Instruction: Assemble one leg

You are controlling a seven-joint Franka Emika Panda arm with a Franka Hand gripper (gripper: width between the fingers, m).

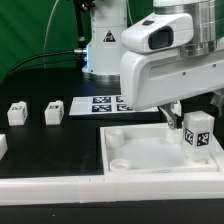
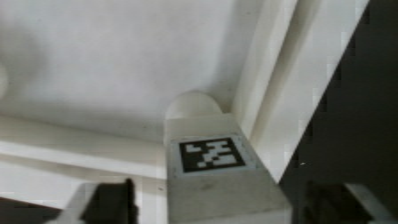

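Observation:
One leg [image 1: 198,133], a small white post with black-and-white tags, stands upright on the white tray-like piece [image 1: 140,150] near its right end in the exterior view. My gripper [image 1: 186,112] is right above it. In the wrist view the leg [image 2: 214,150] lies between my dark fingers [image 2: 111,200], with its far end at the tray's raised rim [image 2: 267,70]. A narrow gap shows on each side of the leg, so the jaws stand open around it. Two more legs [image 1: 17,113] [image 1: 53,111] lie on the dark table at the exterior view's left.
The marker board [image 1: 100,103] lies behind the tray. Another white part [image 1: 2,146] sits at the left edge. A white strip [image 1: 60,188] runs along the front. The arm's base [image 1: 105,50] stands at the back.

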